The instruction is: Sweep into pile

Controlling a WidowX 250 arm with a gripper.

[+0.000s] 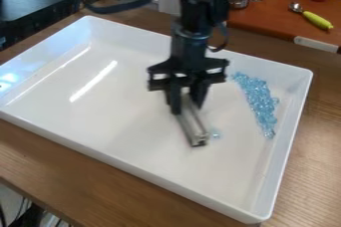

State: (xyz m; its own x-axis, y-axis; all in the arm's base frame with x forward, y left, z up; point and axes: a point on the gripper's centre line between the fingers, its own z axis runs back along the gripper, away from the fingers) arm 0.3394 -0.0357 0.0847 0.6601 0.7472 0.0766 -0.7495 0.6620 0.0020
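the white tray [100, 116] is cut off at left, and the tool [186, 107] partly hides the metal bar [198, 139]

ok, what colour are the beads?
Beads: light blue, translucent. Best seen in the camera view.

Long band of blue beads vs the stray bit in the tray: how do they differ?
- Extent: the band is many beads in a long strip; the stray bit is a small spot, bead count unclear.
- Place: the band lies toward the tray's right side in the picture; the stray bit is beside the metal bar's lower end.

Shared: both bluish, on the tray floor.
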